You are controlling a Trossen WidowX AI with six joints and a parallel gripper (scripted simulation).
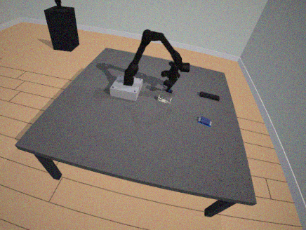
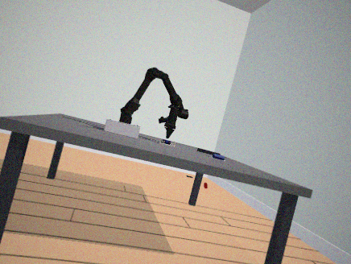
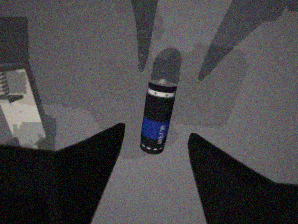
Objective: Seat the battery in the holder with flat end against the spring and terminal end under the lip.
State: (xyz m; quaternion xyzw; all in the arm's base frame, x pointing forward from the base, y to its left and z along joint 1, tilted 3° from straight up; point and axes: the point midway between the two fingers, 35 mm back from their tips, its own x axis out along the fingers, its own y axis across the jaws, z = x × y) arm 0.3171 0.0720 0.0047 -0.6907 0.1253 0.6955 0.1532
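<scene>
The battery, black with a blue band and a pale ring, lies on the table beside the holder. In the wrist view its terminal end points up the frame. The holder is pale, with a spring showing at the left edge of the wrist view, where it is partly cut off and partly behind a finger. My gripper is open and points down above the battery. In the wrist view one fingertip shows on each side of the battery's lower half, with gaps on both sides.
A blue object with a pale base and a black bar lie farther right on the table. The arm's white base box stands left of the holder. Shadows of the fingers fall near the battery.
</scene>
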